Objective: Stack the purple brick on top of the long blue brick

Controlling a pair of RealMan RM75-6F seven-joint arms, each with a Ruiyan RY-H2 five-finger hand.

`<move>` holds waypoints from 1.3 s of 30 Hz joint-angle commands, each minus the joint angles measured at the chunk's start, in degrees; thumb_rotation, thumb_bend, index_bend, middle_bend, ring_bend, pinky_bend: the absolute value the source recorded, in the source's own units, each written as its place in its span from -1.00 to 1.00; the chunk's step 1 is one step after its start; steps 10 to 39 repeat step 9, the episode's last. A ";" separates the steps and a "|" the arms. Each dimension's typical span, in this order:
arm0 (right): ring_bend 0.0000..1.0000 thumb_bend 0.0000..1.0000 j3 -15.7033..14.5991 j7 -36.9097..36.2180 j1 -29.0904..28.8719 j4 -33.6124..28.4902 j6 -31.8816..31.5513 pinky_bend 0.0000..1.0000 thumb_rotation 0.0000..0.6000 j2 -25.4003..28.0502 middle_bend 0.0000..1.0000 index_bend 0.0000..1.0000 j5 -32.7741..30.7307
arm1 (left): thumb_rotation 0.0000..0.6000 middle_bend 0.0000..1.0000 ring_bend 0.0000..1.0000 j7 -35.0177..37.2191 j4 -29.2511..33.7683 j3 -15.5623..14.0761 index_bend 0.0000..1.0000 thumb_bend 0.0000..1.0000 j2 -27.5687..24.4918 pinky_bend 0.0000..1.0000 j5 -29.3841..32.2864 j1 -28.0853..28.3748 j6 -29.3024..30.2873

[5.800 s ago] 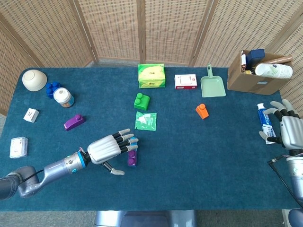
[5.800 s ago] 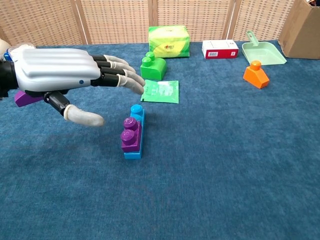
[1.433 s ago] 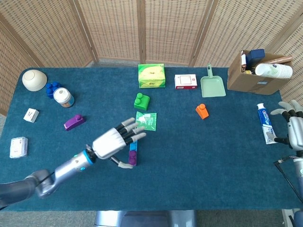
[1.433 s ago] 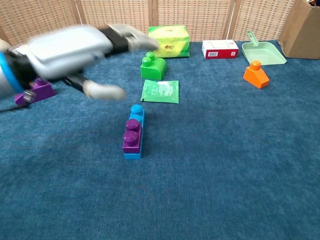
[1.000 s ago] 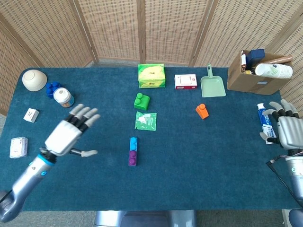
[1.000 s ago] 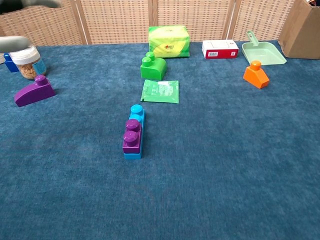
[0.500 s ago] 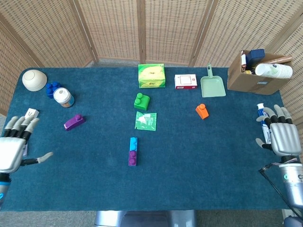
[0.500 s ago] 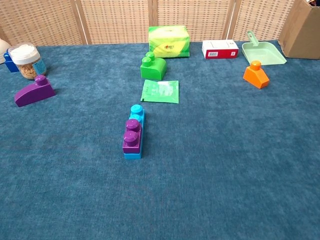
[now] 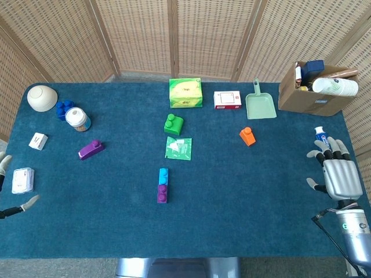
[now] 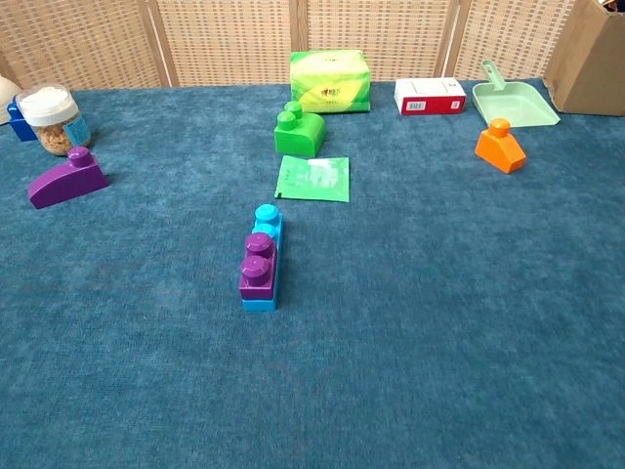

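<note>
The purple brick [image 10: 258,266] sits on the long blue brick [image 10: 263,256]. Right hand [image 9: 339,176] is released, left hand [image 9: 4,184] (mostly hidden) too; a returning sweep might knock it off.

The small purple brick [image 10: 258,268] sits on the near end of the long blue brick [image 10: 264,256], mid-bench [image 9: 232,191]. Behind them lies the flat green sachet [image 10: 312,179], then the green two-stud brick [image 10: 298,131], then the green tissue box [image 10: 329,81] at the far edge. Right of that box stand the red-and-white carton [image 10: 430,96] and the pale green plastic scoop [image 10: 513,100]. The orange sloped brick [image 10: 499,144] lies in front of the scoop. The purple sloped brick [image 10: 66,178] lies well left.
</note>
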State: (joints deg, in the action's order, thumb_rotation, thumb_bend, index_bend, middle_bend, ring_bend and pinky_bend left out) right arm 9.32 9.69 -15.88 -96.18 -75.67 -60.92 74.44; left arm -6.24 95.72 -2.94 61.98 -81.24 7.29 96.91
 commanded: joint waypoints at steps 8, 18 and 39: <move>-1.00 -0.68 -0.27 -0.24 0.80 -0.56 -0.48 -0.80 1.00 0.44 -0.65 -0.32 -0.18 | -0.02 -0.99 -1.00 -0.58 0.24 2.45 -0.86 -0.78 1.16 -1.00 -0.28 0.26 -2.81; -1.00 -0.68 -0.27 -0.22 0.83 -0.60 -0.48 -0.80 1.00 0.45 -0.65 -0.32 -0.23 | -0.01 -0.99 -1.00 -0.64 0.24 2.64 -0.86 -0.78 1.25 -1.00 -0.20 0.30 -3.14; -1.00 -0.68 -0.27 -0.22 0.83 -0.60 -0.48 -0.80 1.00 0.45 -0.65 -0.32 -0.23 | -0.01 -0.99 -1.00 -0.64 0.24 2.64 -0.86 -0.78 1.25 -1.00 -0.20 0.30 -3.14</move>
